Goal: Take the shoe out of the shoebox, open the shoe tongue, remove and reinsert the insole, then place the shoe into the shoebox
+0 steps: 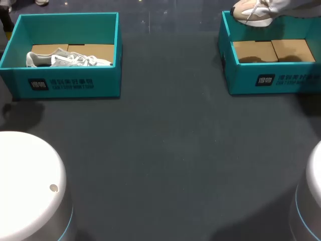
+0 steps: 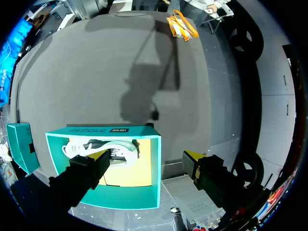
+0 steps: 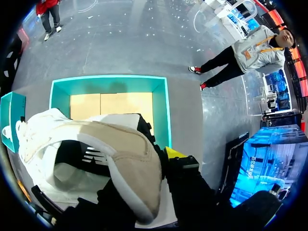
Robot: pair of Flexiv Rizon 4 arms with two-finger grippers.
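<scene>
Dark grey counter (image 1: 165, 160), flat and matte, filling most of the head view. Carries the left shoebox (image 1: 65, 83) near the far left corner: open, teal, resting directly on the surface, printed wall facing the robot. Carries the right shoebox (image 1: 273, 78) at the far right too, same colour, open, partly cut off by the view's edge. Well apart, bare counter between.

I'm losing part of the beige shoe (image 1: 253, 14) past the head view's top edge, and the right box (image 1: 273, 78) is running off its side; that shoe is also hiding one finger of my right gripper (image 3: 113, 175)
</scene>
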